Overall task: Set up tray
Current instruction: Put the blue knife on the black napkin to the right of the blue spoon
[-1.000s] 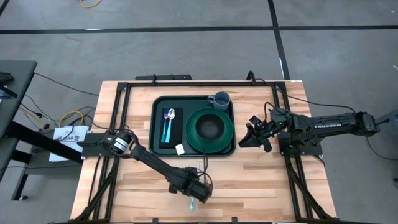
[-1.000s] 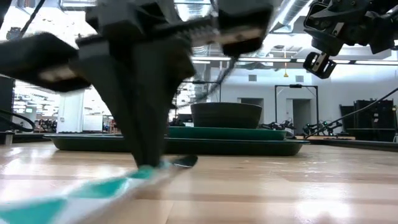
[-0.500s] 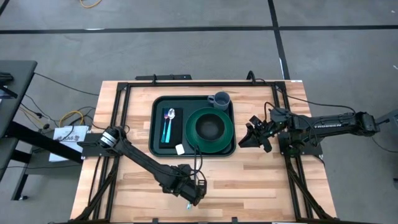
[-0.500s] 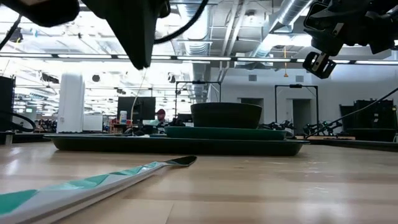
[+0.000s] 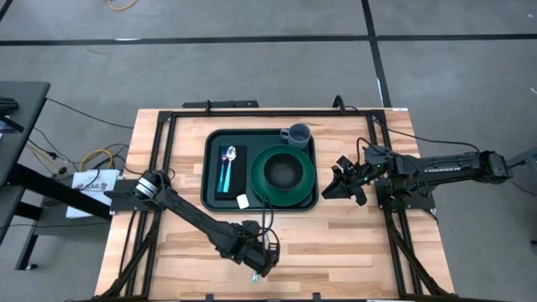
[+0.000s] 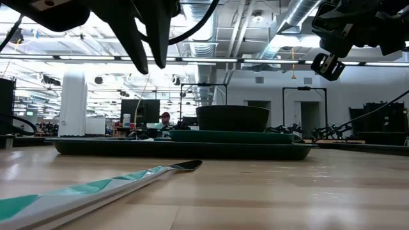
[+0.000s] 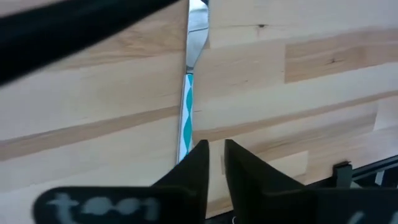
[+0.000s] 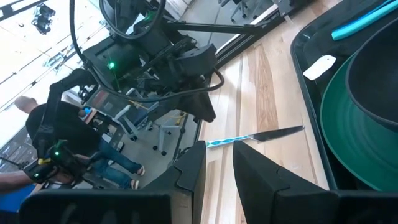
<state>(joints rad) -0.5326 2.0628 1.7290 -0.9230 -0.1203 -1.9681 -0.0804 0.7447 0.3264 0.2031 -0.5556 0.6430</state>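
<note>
The dark green tray [image 5: 210, 172] sits mid-table and carries a green plate with a bowl [image 5: 284, 172], a grey cup [image 5: 296, 134] and a teal-handled spoon [image 5: 226, 168] on a black napkin. A knife with a teal-and-white handle [image 6: 77, 191] [image 7: 186, 106] [image 8: 255, 137] lies flat on the wood near the table's near edge, blade toward the tray. My left gripper [image 5: 262, 267] [image 6: 150, 67] [image 7: 214, 152] hovers above the knife's handle end, fingers slightly apart, touching nothing. My right gripper [image 5: 331, 186] [image 8: 217, 155] waits in the air right of the tray, slightly open.
A small white tag [image 5: 242, 200] lies in the tray's near part beside the plate. Black frame rails [image 5: 168, 168] run along the table's left, right and far sides. Bare wood [image 5: 336, 243] stretches between the tray and the near edge. A person [image 8: 56, 143] stands beyond the table.
My left gripper, which stood with its fingertips down on the knife's handle at the table top, has risen straight off it. The knife has stayed lying flat where it was. The right arm has kept still.
</note>
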